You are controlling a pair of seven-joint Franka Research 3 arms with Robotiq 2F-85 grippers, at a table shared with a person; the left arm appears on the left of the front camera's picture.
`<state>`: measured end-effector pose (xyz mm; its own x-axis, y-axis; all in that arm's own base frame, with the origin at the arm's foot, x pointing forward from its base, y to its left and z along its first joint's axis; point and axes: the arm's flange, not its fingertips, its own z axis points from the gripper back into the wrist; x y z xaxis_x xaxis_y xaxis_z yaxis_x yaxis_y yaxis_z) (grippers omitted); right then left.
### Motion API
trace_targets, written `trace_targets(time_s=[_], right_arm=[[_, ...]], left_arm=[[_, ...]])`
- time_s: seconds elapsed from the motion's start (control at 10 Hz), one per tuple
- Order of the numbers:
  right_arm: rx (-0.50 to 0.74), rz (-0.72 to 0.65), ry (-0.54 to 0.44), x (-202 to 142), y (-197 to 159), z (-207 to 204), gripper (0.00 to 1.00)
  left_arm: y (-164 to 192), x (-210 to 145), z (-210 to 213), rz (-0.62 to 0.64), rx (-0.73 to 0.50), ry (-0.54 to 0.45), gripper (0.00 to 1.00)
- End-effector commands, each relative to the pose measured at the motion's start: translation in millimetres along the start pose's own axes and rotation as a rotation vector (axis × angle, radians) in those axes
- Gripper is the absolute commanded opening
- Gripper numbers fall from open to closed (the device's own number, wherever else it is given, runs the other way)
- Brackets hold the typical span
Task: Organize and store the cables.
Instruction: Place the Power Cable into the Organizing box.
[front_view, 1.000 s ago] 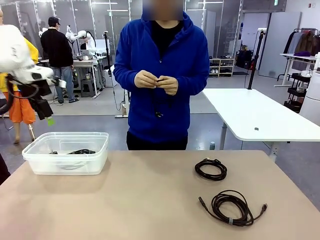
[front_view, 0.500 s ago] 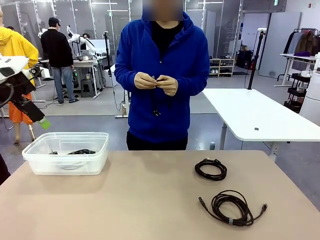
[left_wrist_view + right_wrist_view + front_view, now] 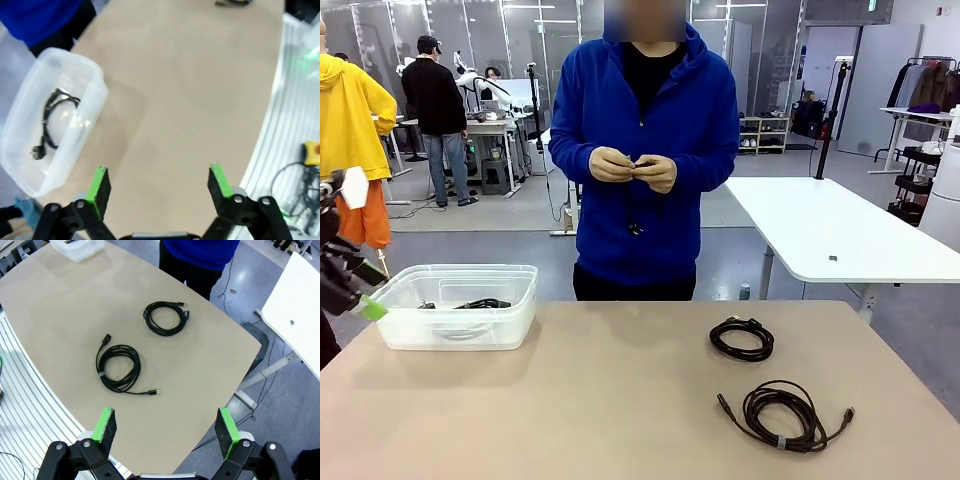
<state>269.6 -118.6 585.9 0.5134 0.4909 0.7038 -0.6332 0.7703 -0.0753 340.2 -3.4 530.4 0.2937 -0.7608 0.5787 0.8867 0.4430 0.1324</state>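
Two coiled cables lie on the tan table: a black one (image 3: pixel 741 338) (image 3: pixel 166 317) farther back and a dark-brown one (image 3: pixel 783 415) (image 3: pixel 119 367) nearer the front right. A third black cable (image 3: pixel 472 303) (image 3: pixel 54 116) rests inside the clear plastic bin (image 3: pixel 395 325) (image 3: pixel 89 111) at the left. The person in blue holds a thin black cord (image 3: pixel 634 195) in both hands at chest height. My left gripper (image 3: pixel 350 283) (image 3: pixel 159 182) stands open at the far left edge beside the bin, nothing between its fingers. My right gripper (image 3: pixel 167 429) is open high above the table's right side.
A white table (image 3: pixel 830 235) stands behind at the right. People and other workstations are in the background. The tan table (image 3: pixel 570 400) has wide bare room in its middle and front. A metal ribbed surface (image 3: pixel 20 425) borders the table's near edge.
My left arm has pulled back toward the left edge, its gripper now beside the bin. The person's hands and the cables on the table have stayed put.
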Motion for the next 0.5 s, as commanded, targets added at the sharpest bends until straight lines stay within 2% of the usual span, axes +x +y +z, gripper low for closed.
trace_targets(time_s=[0.0, 0.1, 0.2, 0.4], right_arm=[[0.004, 0.010, -0.003, -1, -1, 0, 1.00], [0.004, 0.010, -0.003, -1, -1, 0, 1.00], [0.004, 0.010, -0.003, -1, -1, 0, 1.00], [0.004, 0.010, -0.003, -1, -1, 0, 1.00]], left_arm=[[6, -5, 4, -0.016, 0.009, -0.049, 0.98], [13, -2, 2, -0.056, -0.018, -0.043, 0.98], [0, -7, 4, -0.001, 0.004, -0.017, 0.98], [0, -7, 4, -0.001, 0.004, -0.017, 0.98]])
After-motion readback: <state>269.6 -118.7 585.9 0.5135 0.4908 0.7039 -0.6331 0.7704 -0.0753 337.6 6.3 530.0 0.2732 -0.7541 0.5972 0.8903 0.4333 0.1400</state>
